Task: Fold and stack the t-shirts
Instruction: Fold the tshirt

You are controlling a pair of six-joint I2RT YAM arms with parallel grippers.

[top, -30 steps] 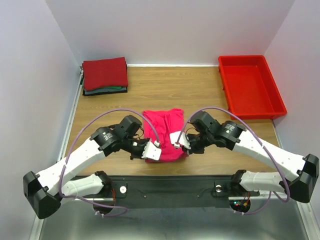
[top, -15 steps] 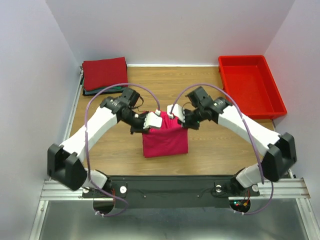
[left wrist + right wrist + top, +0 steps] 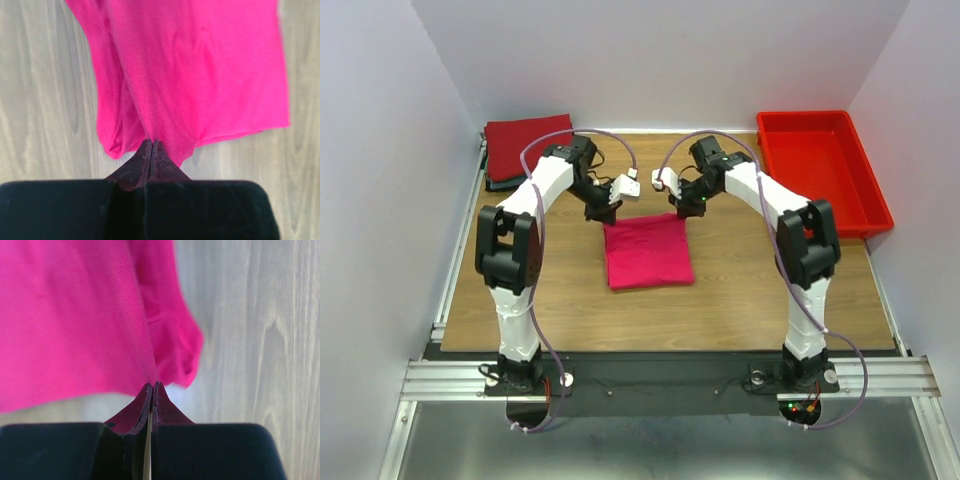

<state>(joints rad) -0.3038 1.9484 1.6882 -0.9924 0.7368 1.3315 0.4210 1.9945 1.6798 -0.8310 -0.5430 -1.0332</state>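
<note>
The bright pink t-shirt [image 3: 648,254] lies folded as a rectangle on the wooden table. My left gripper [image 3: 607,213] is shut on its far left corner, and the cloth is pinched between the closed jaws in the left wrist view [image 3: 151,142]. My right gripper [image 3: 684,209] is shut on its far right corner, also seen pinched in the right wrist view [image 3: 152,385]. Both arms stretch far out over the table. A stack of folded t-shirts [image 3: 530,146], dark red on top with green and dark ones below, sits at the back left corner.
A red plastic bin [image 3: 820,172] stands at the back right, just behind the right arm's elbow. White walls close the table on three sides. Bare wood [image 3: 750,290] lies between the pink shirt and the near rail.
Both grippers carried the shirt's near edge from the front over to the far side, folding it in half. The shirt's far edge stayed where it was on the table.
</note>
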